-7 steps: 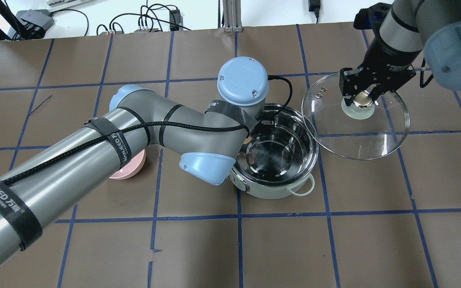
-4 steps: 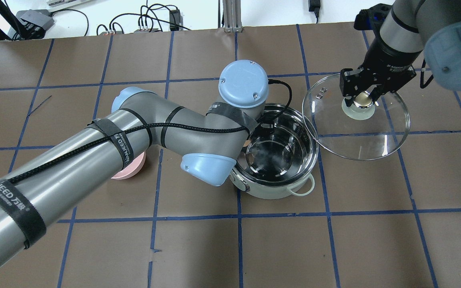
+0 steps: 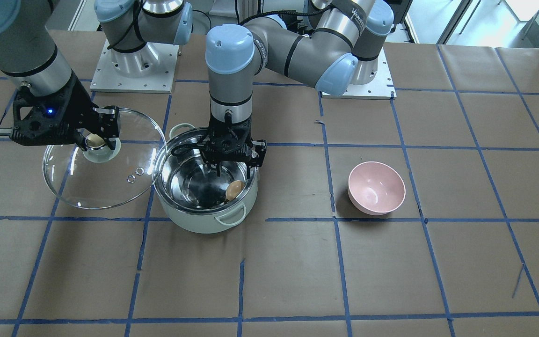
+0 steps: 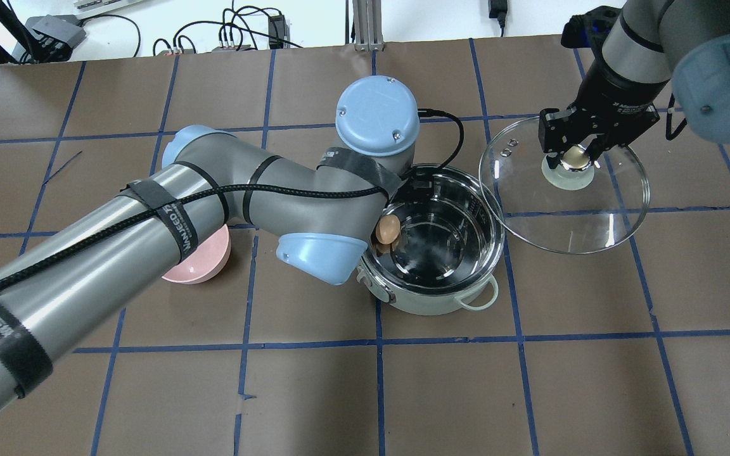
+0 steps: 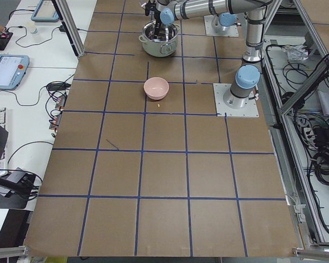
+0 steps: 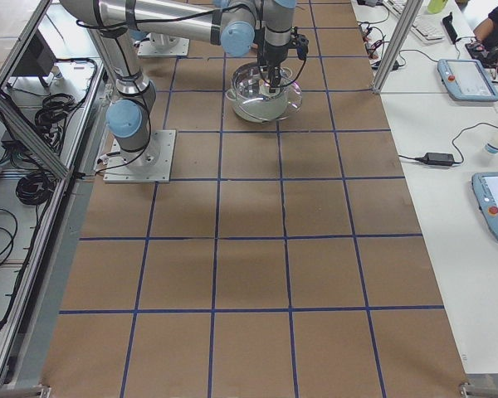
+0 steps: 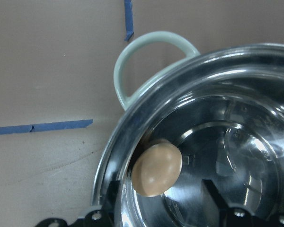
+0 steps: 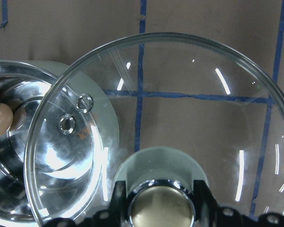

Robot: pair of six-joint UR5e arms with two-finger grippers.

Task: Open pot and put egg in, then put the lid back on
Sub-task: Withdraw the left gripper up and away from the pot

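The pale mint-green pot [image 4: 436, 305] stands open at the table's middle; it also shows in the front view [image 3: 204, 225]. The tan egg [image 4: 388, 229] lies inside it against the wall, as the front view [image 3: 234, 189] and the left wrist view [image 7: 157, 169] also show. My left gripper [image 3: 233, 164] hangs open just above the egg, its fingers [image 7: 213, 191] wide apart and off it. My right gripper [image 4: 571, 155] is shut on the knob [image 8: 161, 208] of the glass lid [image 4: 561, 212]. It holds the lid level beside the pot, overlapping the pot's rim.
A pink bowl [image 3: 376, 187] stands on the brown paper on my left side, partly under my left arm in the overhead view [image 4: 197, 269]. Blue tape lines cross the table. Cables lie beyond the far edge [image 4: 232, 35].
My left wrist has drawn back a little from over the pot, and the egg now shows plainly inside it. The right gripper and the lid have not moved.
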